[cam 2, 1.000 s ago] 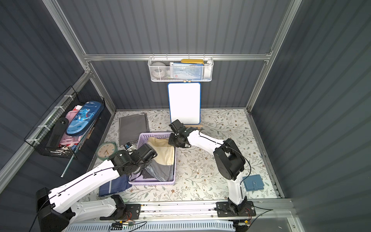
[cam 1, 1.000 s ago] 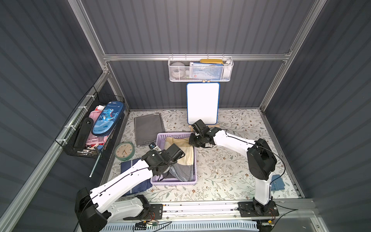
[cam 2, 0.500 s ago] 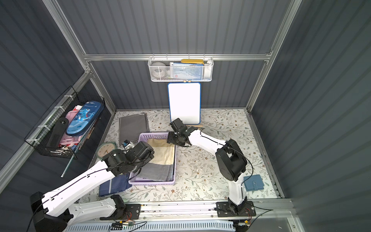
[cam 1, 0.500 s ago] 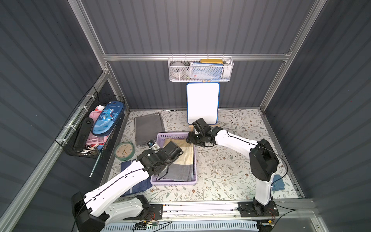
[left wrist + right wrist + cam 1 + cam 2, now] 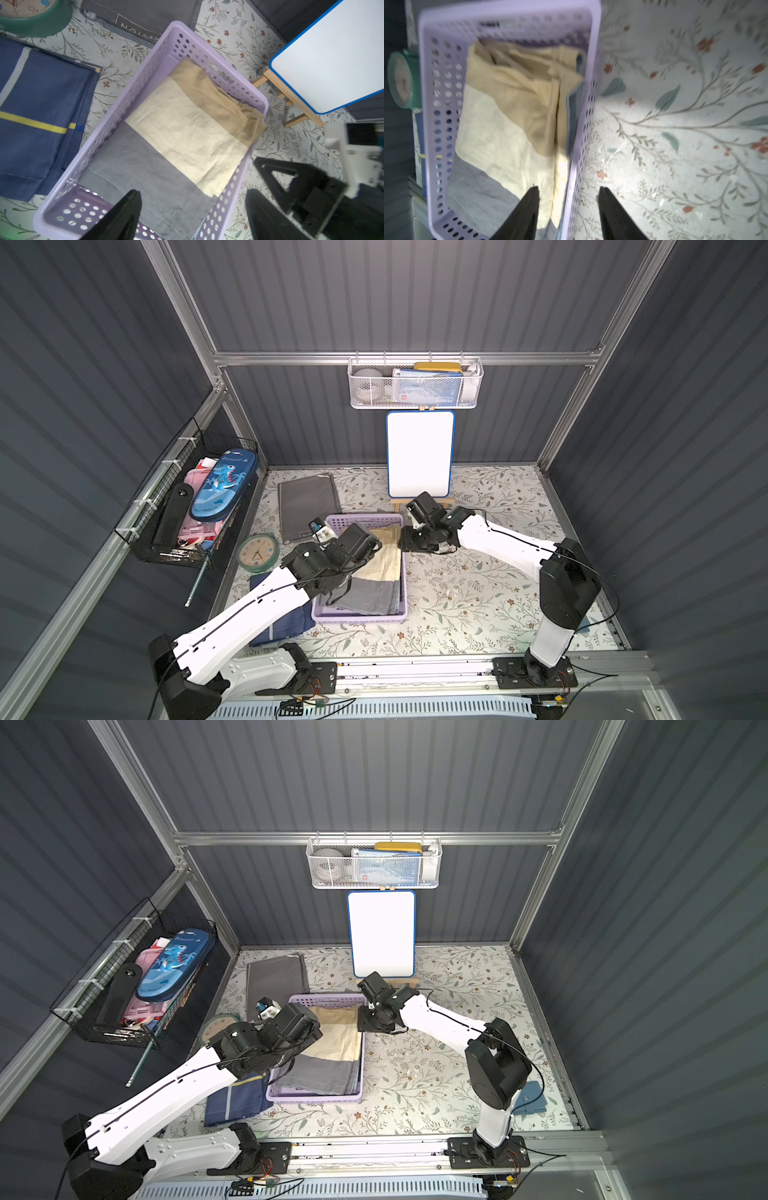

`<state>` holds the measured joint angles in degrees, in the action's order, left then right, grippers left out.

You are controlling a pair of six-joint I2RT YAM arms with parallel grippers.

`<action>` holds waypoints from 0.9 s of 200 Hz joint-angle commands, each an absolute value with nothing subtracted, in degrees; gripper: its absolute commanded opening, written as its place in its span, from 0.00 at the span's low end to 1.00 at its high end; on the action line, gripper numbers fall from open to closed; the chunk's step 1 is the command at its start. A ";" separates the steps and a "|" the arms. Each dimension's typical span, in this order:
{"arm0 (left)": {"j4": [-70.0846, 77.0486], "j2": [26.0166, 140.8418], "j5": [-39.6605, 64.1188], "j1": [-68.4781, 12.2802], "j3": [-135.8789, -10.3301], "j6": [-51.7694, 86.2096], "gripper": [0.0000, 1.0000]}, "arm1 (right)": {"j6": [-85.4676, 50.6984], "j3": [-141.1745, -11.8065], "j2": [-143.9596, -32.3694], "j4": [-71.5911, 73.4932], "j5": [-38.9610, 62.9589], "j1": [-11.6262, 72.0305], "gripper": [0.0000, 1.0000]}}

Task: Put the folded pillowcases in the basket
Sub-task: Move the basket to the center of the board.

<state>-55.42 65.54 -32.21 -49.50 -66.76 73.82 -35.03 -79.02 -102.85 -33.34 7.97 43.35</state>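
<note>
- Left wrist view: the folded pillowcase (image 5: 187,128) lies flat inside the lilac basket (image 5: 116,99), covering most of its floor.
- The left gripper (image 5: 192,192) hangs over the basket's near end with its jaws spread wide and nothing between them.
- In the right wrist view, the right gripper (image 5: 568,188) is parted about halfway and holds nothing. One finger is over the cloth and the other is outside the basket's side wall.
- The placing looks done, so the step in hand is probably clearing out. Both arms should lift straight up before any sideways travel. The right needs most care, because a swing could catch the wall and drag the basket.
- The tan edge bunches against that side wall, and a fingertip could snag it.
- In both top views the pillowcase's long axis runs along the basket's length. Its grey band is toward the robot and its tan band points toward the whiteboard (image 5: 419,456).
</note>
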 commanded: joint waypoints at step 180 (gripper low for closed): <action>21.74 82.23 11.70 -42.34 -58.10 19.12 0.83 | -20.87 -64.44 -91.80 -57.27 -9.45 22.48 0.23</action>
<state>15.81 73.80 1.67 -46.94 -52.36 27.55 -23.57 -63.70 -90.59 -53.06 -3.55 24.64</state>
